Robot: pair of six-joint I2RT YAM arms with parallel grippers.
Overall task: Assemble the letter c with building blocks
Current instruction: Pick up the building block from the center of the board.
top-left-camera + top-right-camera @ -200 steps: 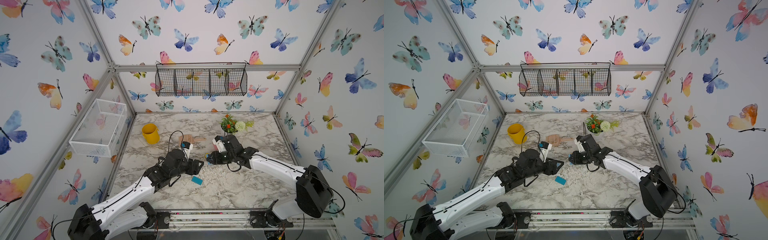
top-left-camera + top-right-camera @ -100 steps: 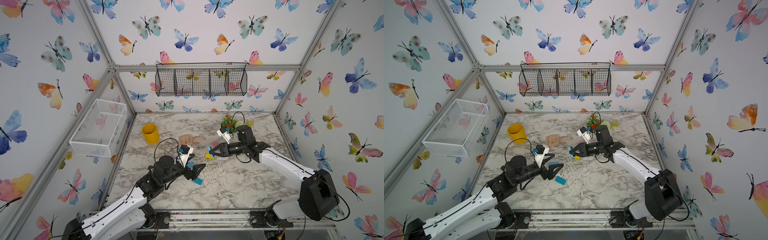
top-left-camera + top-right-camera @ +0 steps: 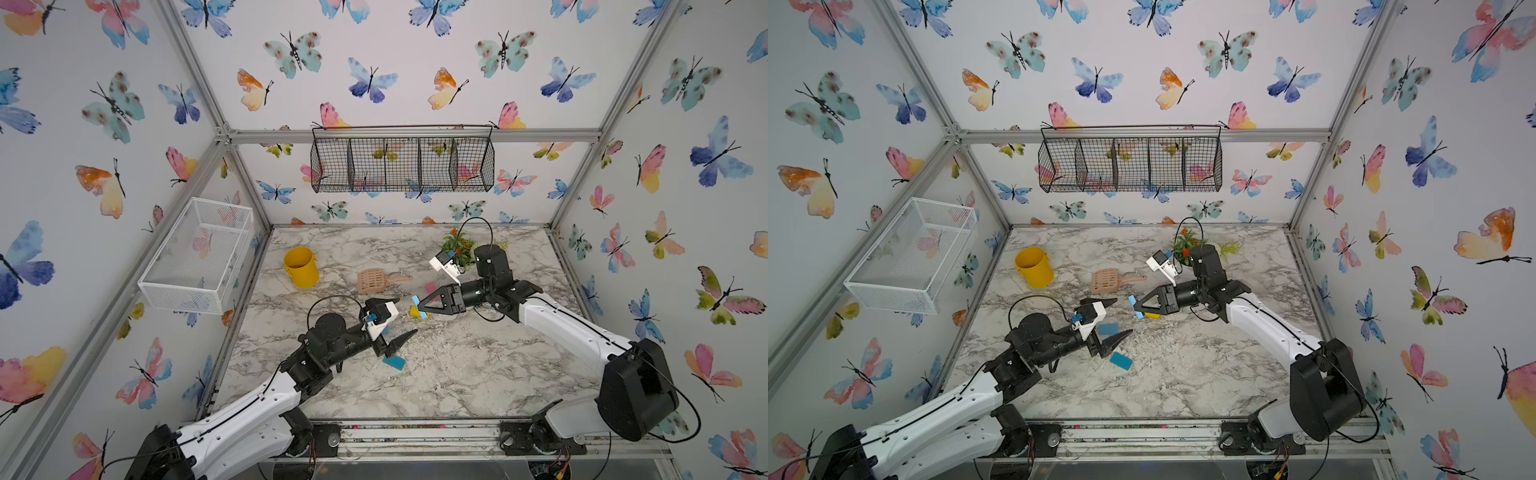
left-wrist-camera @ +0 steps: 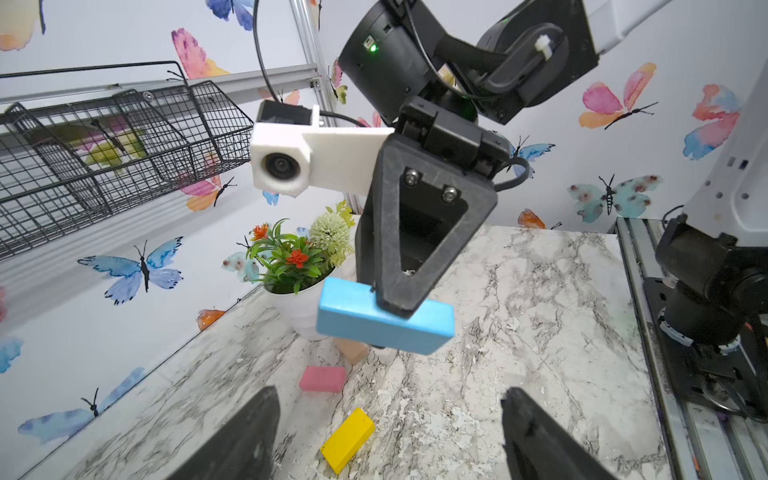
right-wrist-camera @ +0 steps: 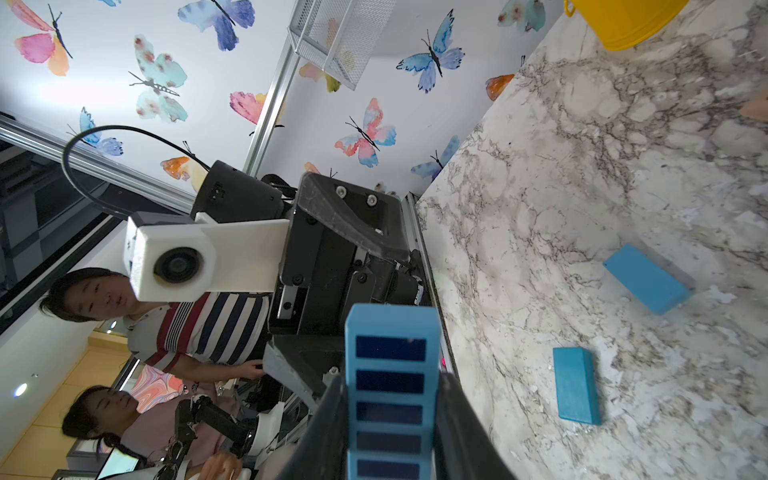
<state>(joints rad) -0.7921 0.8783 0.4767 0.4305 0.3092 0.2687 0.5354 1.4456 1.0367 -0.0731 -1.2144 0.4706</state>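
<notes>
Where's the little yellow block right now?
In a top view the yellow block lies on the table, by the right claw's tip, near the pink block.

The slotted light blue rectangular block (image 5: 390, 390) is held raised; yellow block (image 4: 348, 434), pink block (image 4: 323, 379), tan wooden block (image 4: 353, 351), teal block (image 5: 575, 384) and plain blue block (image 5: 646, 278) lie flat, scattered.

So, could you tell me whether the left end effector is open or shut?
Open: the left end effector has its fingers wide apart, with nothing between them.

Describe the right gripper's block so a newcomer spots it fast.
Find the potted plant near the table's back edge. In front of it the right gripper clamps a light blue block off the surface. Unlike the blue blocks lying flat, one face shows a row of dark slots.
</notes>
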